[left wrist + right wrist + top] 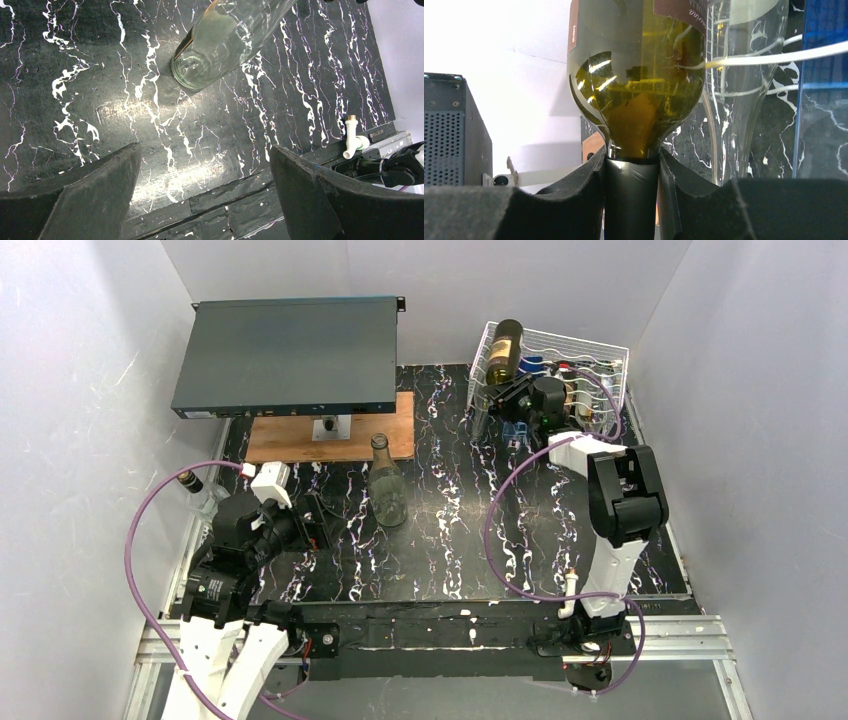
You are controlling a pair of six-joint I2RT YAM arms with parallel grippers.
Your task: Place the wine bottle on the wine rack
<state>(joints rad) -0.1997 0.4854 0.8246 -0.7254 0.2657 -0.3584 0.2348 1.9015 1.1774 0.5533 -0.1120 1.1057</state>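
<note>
Hovering low over black marbled table [450, 540], left gripper [205, 170]: fingers spread wide, only tabletop between them. Clear glass bottle [220, 40] stands upright ahead of fingertips, apart from them. Right gripper [631, 175]: pads pinch dark-foiled neck of olive-green wine bottle [634, 75], body extending straight out beyond fingertips. Bottle at left end of white wire wine rack [590, 350], base rising past top wire; whether it rests in cradle, cannot tell. Second clear bottle [731, 100] just right of gripped one.
</note>
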